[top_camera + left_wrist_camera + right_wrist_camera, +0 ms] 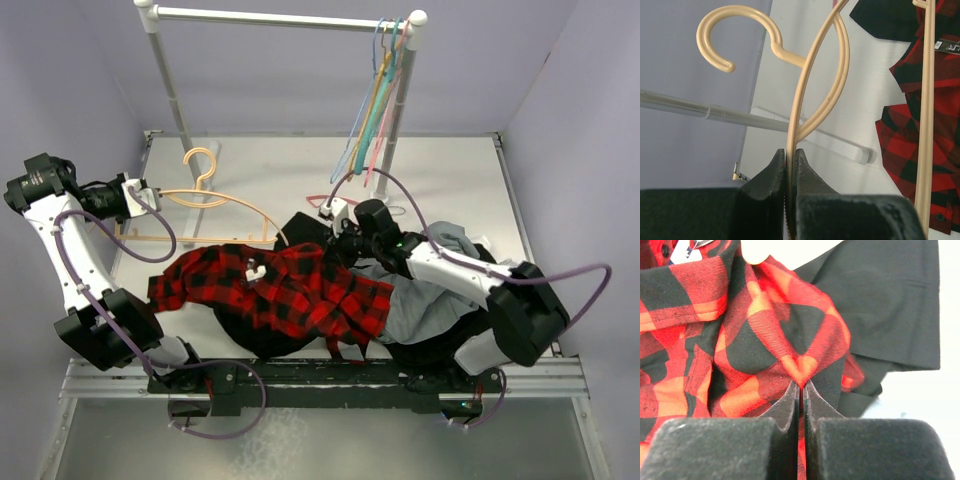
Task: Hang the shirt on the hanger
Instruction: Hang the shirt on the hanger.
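The left gripper was clenched on the hanger, pinching its thin frame where two wires met, over the left side of the table. The right gripper was pinched tight on a fold of the shirt, which lay crumpled near the front edge, partly over a black garment, beside the hanger and not on it

the shirt, red-and-black buffalo plaid flannel with a black label bearing white lettering, lies crumpled across the near middle of the table, one sleeve trailing left. the hanger, pale tan, thin and triangular, sits at the far left, curved hook pointing away, lower bar near the shirt's far edge.
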Motion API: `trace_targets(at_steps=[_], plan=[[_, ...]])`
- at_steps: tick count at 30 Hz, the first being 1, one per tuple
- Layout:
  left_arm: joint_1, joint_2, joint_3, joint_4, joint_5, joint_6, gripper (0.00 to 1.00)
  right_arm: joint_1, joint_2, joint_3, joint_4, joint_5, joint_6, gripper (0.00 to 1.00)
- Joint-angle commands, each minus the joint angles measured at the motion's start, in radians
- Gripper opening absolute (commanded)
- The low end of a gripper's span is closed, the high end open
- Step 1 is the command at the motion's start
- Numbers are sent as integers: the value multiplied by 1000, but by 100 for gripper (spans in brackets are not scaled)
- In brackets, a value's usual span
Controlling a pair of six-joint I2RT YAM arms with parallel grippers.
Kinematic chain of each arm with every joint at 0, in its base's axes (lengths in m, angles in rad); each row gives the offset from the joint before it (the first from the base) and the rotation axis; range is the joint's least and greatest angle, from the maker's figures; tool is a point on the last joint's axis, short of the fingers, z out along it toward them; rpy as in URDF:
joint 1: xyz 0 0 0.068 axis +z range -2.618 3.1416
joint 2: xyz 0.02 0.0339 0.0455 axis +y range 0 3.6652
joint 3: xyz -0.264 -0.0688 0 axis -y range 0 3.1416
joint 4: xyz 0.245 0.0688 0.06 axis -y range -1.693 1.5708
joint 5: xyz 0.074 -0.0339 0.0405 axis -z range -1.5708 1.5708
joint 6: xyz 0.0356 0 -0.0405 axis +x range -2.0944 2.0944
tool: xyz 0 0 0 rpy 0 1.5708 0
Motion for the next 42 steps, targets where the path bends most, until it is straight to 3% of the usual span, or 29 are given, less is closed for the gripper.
trace_targets(at_steps=[1, 5, 15, 20, 22, 24, 25, 29, 36, 42], plan=[[3, -8, -12, -16, 69, 486, 0, -2, -151, 21, -129, 299, 91, 0], [-1, -10, -29, -17, 100, 493, 0, 0, -221, 23, -268, 471, 169, 0], [-25, -1, -3, -16, 94, 447, 0, -1, -142, 39, -445, 611, 247, 0], [-18, 15, 45, -16, 95, 427, 0, 0, -149, 22, -390, 630, 248, 3], [-18, 19, 57, -16, 107, 427, 0, -1, -159, 14, -349, 622, 229, 15], [-18, 18, 60, -16, 121, 431, 0, 0, -180, -2, -295, 599, 211, 54], [-18, 17, 58, -16, 123, 431, 0, 0, -198, -8, -268, 583, 200, 68], [-18, 9, 44, -16, 102, 441, 0, 1, -304, -18, -185, 462, 157, 99], [-16, 9, 72, -16, 86, 417, 0, 3, -336, -9, -49, 41, 114, 95], [-6, 3, 95, -16, 69, 404, 0, 3, -166, 18, 33, -66, 138, 79]])
